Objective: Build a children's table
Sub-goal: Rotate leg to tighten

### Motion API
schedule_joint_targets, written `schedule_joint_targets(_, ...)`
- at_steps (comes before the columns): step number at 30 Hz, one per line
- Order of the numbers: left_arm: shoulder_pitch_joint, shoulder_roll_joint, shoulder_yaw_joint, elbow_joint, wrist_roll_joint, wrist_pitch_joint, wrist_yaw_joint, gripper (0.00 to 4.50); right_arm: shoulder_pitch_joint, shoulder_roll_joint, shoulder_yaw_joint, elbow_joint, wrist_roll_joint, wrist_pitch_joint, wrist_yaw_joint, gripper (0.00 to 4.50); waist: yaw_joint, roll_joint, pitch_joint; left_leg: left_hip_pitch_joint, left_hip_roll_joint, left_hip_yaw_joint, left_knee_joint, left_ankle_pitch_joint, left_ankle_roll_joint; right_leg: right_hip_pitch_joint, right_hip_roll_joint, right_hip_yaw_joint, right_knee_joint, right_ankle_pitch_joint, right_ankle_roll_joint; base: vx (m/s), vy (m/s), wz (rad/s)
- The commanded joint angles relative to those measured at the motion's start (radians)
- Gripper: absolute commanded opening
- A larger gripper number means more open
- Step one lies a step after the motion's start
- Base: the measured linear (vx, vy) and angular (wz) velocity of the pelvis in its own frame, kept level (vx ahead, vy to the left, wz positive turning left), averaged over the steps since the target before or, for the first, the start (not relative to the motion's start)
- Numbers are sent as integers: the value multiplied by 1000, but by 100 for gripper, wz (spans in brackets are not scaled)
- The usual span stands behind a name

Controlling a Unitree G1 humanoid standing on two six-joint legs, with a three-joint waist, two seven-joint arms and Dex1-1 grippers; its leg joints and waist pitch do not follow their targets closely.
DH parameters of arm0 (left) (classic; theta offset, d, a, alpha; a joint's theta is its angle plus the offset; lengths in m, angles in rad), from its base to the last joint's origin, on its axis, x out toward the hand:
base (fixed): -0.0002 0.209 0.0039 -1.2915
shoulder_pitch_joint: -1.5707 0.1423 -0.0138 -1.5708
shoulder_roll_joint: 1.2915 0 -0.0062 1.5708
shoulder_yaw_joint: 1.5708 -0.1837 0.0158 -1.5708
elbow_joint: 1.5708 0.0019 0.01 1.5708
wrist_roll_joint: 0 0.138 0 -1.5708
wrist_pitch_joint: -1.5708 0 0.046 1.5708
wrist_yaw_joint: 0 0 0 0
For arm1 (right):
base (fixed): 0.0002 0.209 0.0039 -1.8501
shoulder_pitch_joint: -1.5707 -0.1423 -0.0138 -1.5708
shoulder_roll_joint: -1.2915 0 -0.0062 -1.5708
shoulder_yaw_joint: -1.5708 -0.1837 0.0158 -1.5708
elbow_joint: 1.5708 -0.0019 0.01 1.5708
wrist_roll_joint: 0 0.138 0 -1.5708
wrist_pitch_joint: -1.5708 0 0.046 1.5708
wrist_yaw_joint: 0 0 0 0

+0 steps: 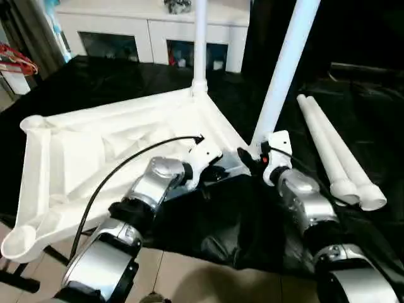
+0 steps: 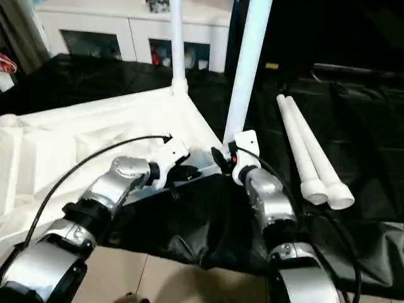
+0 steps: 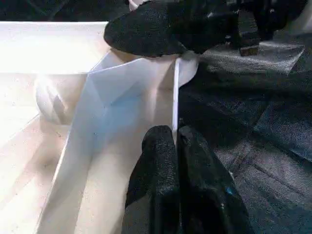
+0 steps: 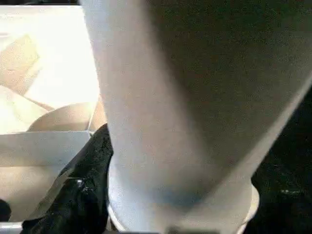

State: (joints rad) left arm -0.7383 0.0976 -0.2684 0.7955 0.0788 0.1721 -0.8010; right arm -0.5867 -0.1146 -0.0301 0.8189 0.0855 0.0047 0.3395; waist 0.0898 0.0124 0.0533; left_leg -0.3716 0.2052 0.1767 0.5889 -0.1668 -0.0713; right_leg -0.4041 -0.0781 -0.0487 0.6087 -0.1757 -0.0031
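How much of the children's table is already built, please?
Done: one leg stands in the tabletop's far corner socket. In hand: the right gripper holds a second leg at the near corner while the left gripper pinches the rim. Left: two legs lie aside.

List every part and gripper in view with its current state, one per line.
Table top: upside down, ribbed underside up.
Far leg: upright in its corner socket.
Near leg: tilted, base at the near corner socket.
Two spare legs: lying side by side on the black cover.
Left gripper: fingers pinching the table top's rim.
Right gripper: at the near leg's base.
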Motion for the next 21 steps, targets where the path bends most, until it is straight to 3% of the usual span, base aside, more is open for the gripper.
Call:
schedule_joint_targets(1, -18, -42, -5, -11, -3, -32, 32, 0, 18, 62, 46, 40, -2, 22, 64, 354, -5, 0, -61, 13, 17, -7, -81, -332, -2, 39, -56, 32, -90, -320, -185, 0, 0, 0)
schedule_joint_targets(4, -1, -22, -12, -28, -10, -64, -22, 0, 13, 42, 60, 32, -4, 13, 104, 383, -6, -1, -61, 12, 17, -7, -82, -333, 1, 41, -56, 33, -90, -310, -186, 0, 0, 0)
schedule_joint_targets(12, 74, 79, -51, -136, -67, -115, -301, 0, 73, -95, 143, -109, 12, -32, 470, 383, -2, -7, -63, 7, 19, -2, -78, -270, 41, 49, -56, 35, -82, -221, -215, 0, 0, 0)
schedule_joint_targets(18, 81, 124, -48, -156, -94, -112, -407, 0, 115, -177, 181, -197, 49, -20, 676, 383, 1, -6, -62, 10, 23, 2, -76, -267, 50, 49, -54, 34, -76, -205, -241, 0, 0, 0)
schedule_joint_targets(21, 78, 156, -44, -158, -101, -108, -469, 0, 143, -224, 203, -264, 81, 7, 797, 383, 5, -8, -61, 10, 23, 2, -76, -266, 56, 50, -53, 33, -79, -223, -236, 0, 0, 0)
